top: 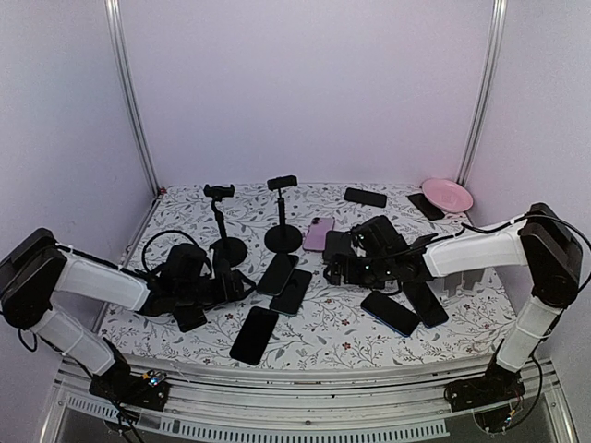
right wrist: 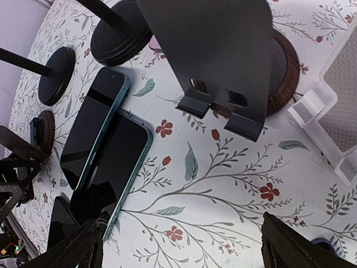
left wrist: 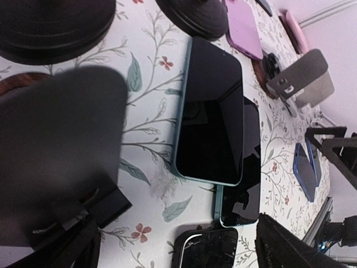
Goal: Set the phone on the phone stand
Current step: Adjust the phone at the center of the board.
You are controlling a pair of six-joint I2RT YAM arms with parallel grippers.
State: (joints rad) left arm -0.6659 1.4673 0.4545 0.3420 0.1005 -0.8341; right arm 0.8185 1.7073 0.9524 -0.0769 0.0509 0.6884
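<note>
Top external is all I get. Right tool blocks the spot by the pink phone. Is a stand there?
Observer: Yes. Right wrist shows a dark plate stand on a round wooden base, with no phone on it.
Operator: The two phones mid-table, overlapping or just close?
Observer: Overlapping. Left wrist shows the teal-rimmed phone lying partly on the second phone, both screen up.
</note>
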